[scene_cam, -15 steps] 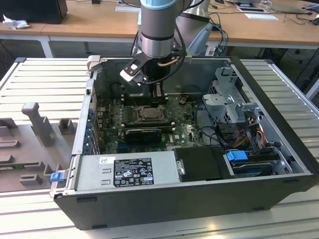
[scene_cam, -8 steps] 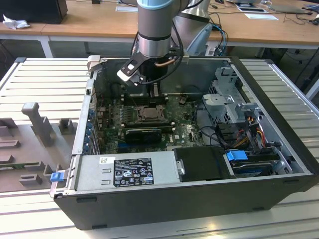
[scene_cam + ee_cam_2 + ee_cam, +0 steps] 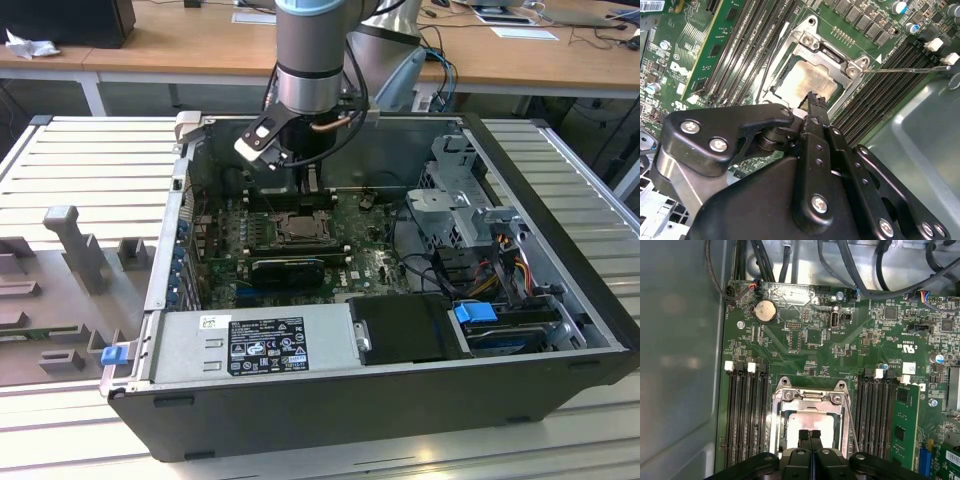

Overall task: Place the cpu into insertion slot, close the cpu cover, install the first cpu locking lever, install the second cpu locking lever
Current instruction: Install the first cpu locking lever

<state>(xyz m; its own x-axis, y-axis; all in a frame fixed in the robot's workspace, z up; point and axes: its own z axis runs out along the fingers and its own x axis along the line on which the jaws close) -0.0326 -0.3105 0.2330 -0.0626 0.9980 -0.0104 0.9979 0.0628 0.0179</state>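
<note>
The cpu (image 3: pixel 807 82) lies in the insertion slot (image 3: pixel 790 100) on the green motherboard, its pale metal top showing through the window of the cpu cover (image 3: pixel 815 47). The cover lies flat over it. In the first wrist view the cpu (image 3: pixel 812 421) sits inside the cover (image 3: pixel 810 396). My gripper (image 3: pixel 812 100) is shut with nothing between its fingers, its tips just above the chip's near edge. One thin wire locking lever (image 3: pixel 910 70) sticks out sideways from the socket corner. A second lever (image 3: pixel 771 55) runs along the opposite side. In the exterior view the gripper (image 3: pixel 305 180) hangs over the socket (image 3: pixel 300 228).
Black memory slots (image 3: pixel 742 410) flank the socket on both sides. The case's grey wall (image 3: pixel 680 350) stands close by. Cables (image 3: pixel 860 275) run along the board's far edge. A power supply (image 3: pixel 260 340) and drive bays (image 3: pixel 470 215) fill the case's front and the exterior view's right.
</note>
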